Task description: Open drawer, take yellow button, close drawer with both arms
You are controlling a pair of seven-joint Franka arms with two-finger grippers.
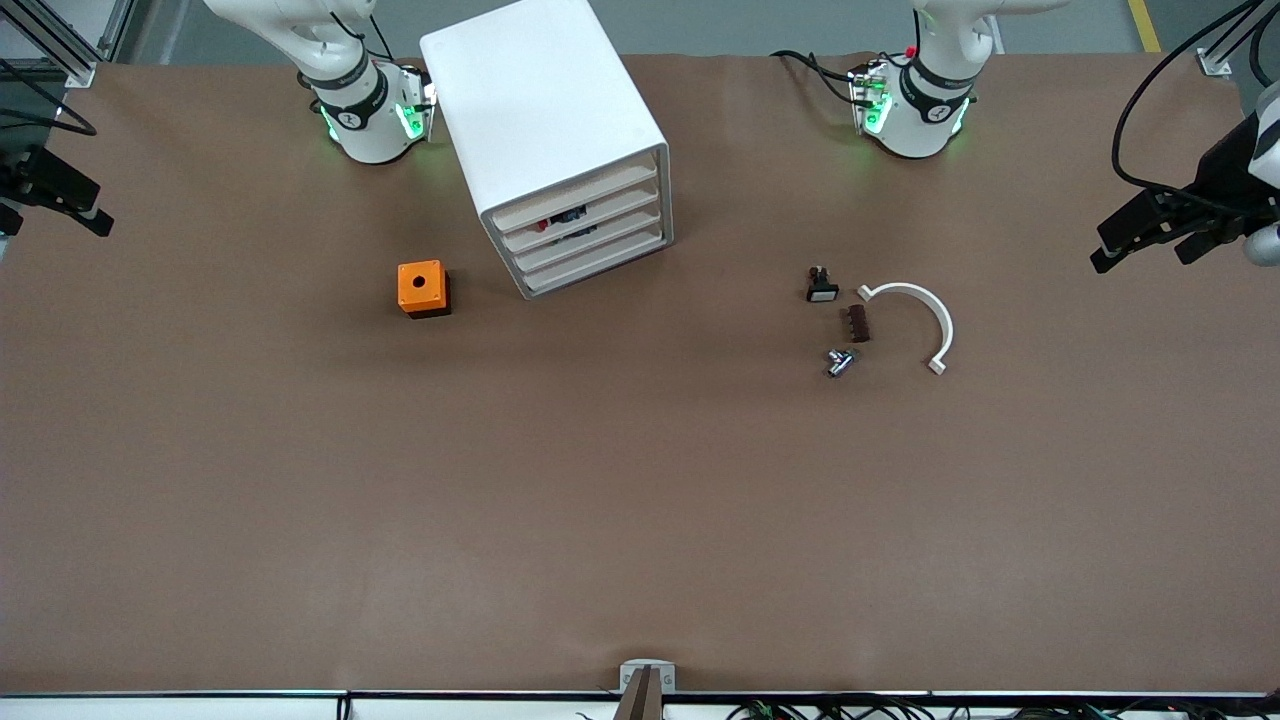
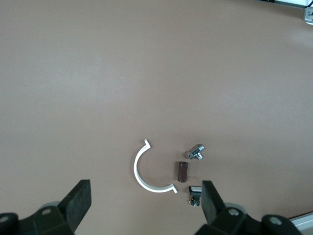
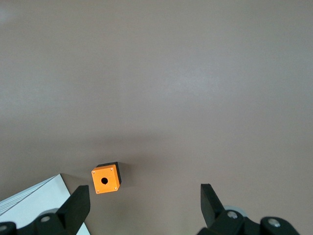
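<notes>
orange cube (image 1: 423, 287), white arc (image 1: 918, 318) — brown block (image 1: 857, 323)

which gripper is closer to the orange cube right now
Right. The right gripper hangs at the right arm's table edge, on the orange cube side; the left gripper hangs at the left arm's edge.
</notes>
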